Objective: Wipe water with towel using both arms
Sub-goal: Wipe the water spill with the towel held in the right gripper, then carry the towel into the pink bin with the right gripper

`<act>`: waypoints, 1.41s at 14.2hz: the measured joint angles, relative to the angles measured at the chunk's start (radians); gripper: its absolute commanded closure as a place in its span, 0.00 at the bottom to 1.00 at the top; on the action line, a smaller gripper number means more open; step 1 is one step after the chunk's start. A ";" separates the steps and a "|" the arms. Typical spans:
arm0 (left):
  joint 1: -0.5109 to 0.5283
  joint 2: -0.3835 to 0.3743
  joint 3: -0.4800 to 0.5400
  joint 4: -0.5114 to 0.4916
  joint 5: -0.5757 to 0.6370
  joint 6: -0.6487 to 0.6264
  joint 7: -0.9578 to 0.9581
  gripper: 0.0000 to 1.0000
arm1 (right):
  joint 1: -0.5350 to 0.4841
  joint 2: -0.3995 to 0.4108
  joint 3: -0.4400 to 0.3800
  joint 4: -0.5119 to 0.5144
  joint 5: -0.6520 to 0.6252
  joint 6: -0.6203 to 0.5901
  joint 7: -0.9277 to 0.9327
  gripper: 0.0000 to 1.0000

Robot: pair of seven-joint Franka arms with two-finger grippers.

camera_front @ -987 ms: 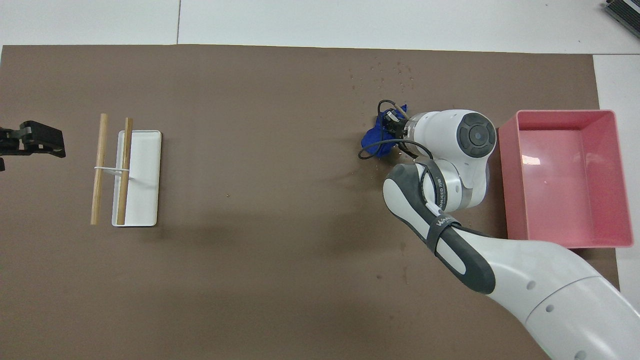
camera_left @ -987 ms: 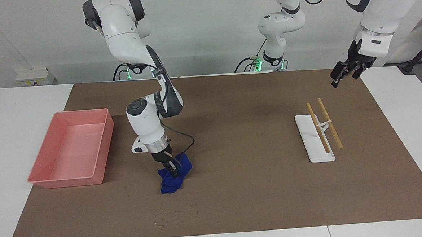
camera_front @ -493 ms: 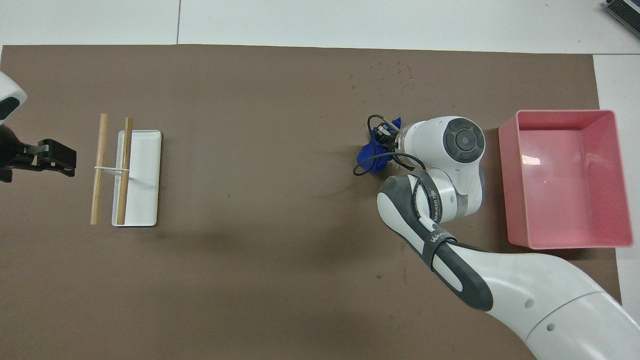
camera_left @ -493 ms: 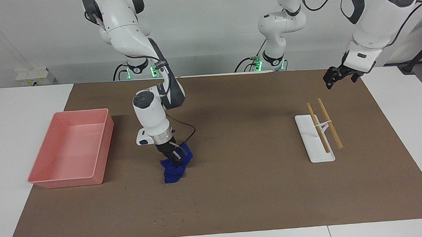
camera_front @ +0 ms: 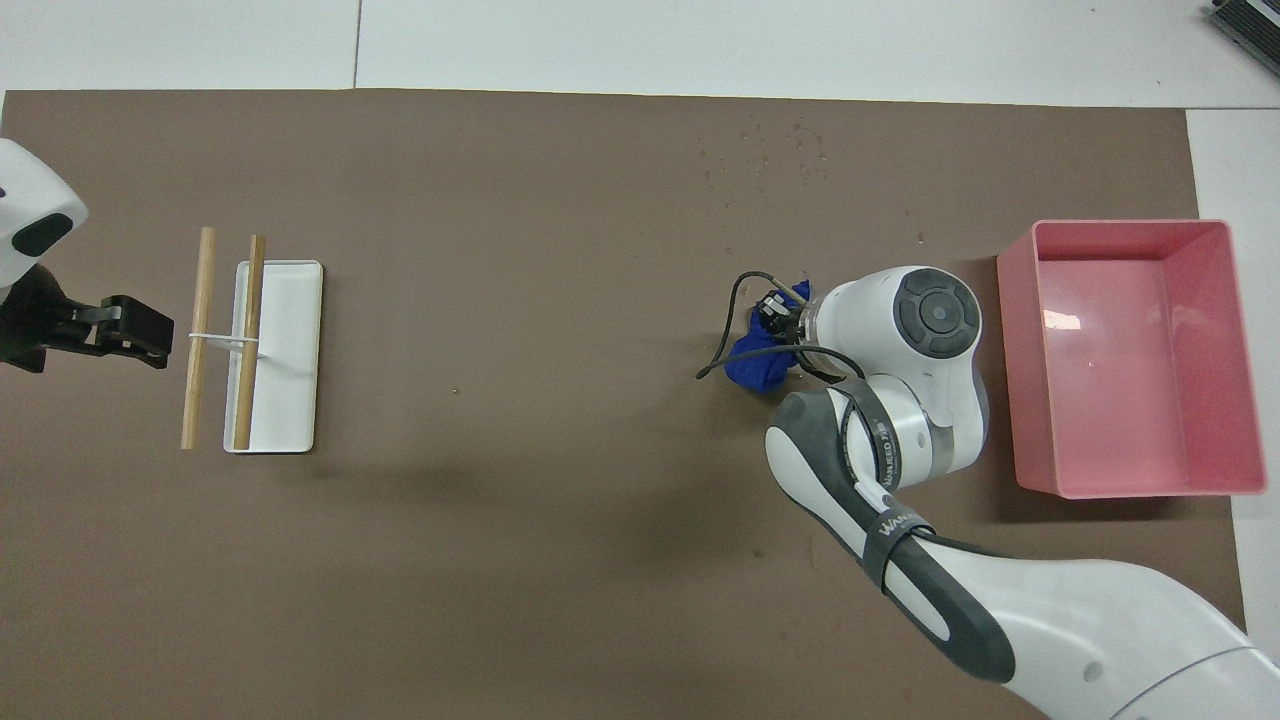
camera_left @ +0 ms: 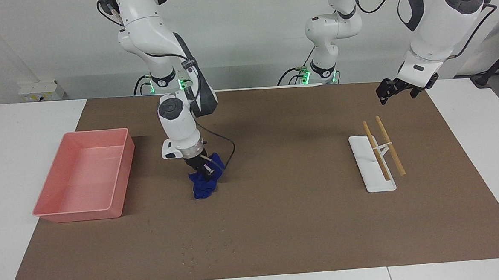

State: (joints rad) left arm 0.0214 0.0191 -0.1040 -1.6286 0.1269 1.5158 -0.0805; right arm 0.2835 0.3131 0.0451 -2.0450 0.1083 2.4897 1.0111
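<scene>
My right gripper (camera_left: 203, 169) is shut on the deep-blue towel (camera_left: 205, 184), and the towel's lower end rests on the brown mat (camera_left: 296, 223), beside the pink tray (camera_left: 121, 172). In the overhead view the right gripper (camera_front: 776, 314) sits at the top of the towel (camera_front: 756, 368). No darker blotch of water shows on the mat around the towel. My left gripper (camera_left: 391, 90) hangs in the air over the mat at the left arm's end, beside the wooden sticks; it also shows in the overhead view (camera_front: 135, 330).
A white tray (camera_left: 368, 168) with two wooden sticks (camera_left: 390, 146) held lengthwise along it by a white bracket lies toward the left arm's end. A scatter of tiny pale specks (camera_left: 208, 246) lies on the mat farther from the robots than the towel.
My right gripper has dragged the towel across the mat toward the robots, away from the specks. My left gripper has shifted slightly toward the sticks.
</scene>
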 measured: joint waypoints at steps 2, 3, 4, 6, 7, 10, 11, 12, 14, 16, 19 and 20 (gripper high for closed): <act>-0.002 -0.003 0.000 -0.001 -0.001 0.000 0.000 0.00 | 0.000 -0.045 0.000 -0.052 0.000 -0.035 0.003 1.00; -0.002 -0.005 0.001 -0.002 -0.012 -0.001 0.000 0.00 | 0.000 -0.066 0.001 -0.075 0.000 -0.058 0.003 1.00; -0.002 -0.006 0.005 -0.002 -0.039 -0.001 0.000 0.00 | 0.000 -0.087 0.002 -0.099 0.000 -0.076 0.004 1.00; -0.002 -0.007 0.013 -0.003 -0.082 0.005 0.000 0.00 | 0.002 -0.134 0.004 -0.154 0.000 -0.107 0.004 1.00; -0.002 -0.007 0.017 -0.003 -0.087 0.007 0.001 0.00 | 0.003 -0.157 0.005 -0.176 0.000 -0.135 0.004 1.00; -0.002 -0.008 0.028 -0.003 -0.090 0.008 0.010 0.00 | 0.008 -0.232 0.007 -0.209 0.000 -0.262 0.005 1.00; -0.002 -0.008 0.028 -0.003 -0.091 0.009 0.019 0.00 | 0.007 -0.263 0.006 -0.208 0.000 -0.294 0.005 1.00; -0.002 -0.008 0.028 -0.003 -0.091 0.012 0.024 0.00 | 0.004 -0.301 0.003 -0.204 0.000 -0.325 0.005 1.00; -0.003 -0.008 0.028 -0.003 -0.092 0.015 0.028 0.00 | -0.026 -0.376 -0.002 -0.172 0.000 -0.404 -0.012 1.00; -0.005 -0.008 0.026 -0.003 -0.093 0.016 0.029 0.00 | -0.105 -0.428 -0.004 -0.101 0.000 -0.497 -0.096 1.00; -0.019 -0.008 0.025 -0.003 -0.093 0.014 0.029 0.00 | -0.269 -0.439 -0.012 0.002 0.000 -0.569 -0.336 1.00; -0.019 -0.009 0.025 -0.004 -0.093 0.011 0.028 0.00 | -0.331 -0.434 -0.014 0.012 0.000 -0.567 -0.444 1.00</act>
State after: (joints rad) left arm 0.0021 0.0106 -0.0791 -1.6322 0.0337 1.5265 -0.0525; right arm -0.0471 -0.1207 0.0308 -2.0328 0.1078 1.9227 0.5673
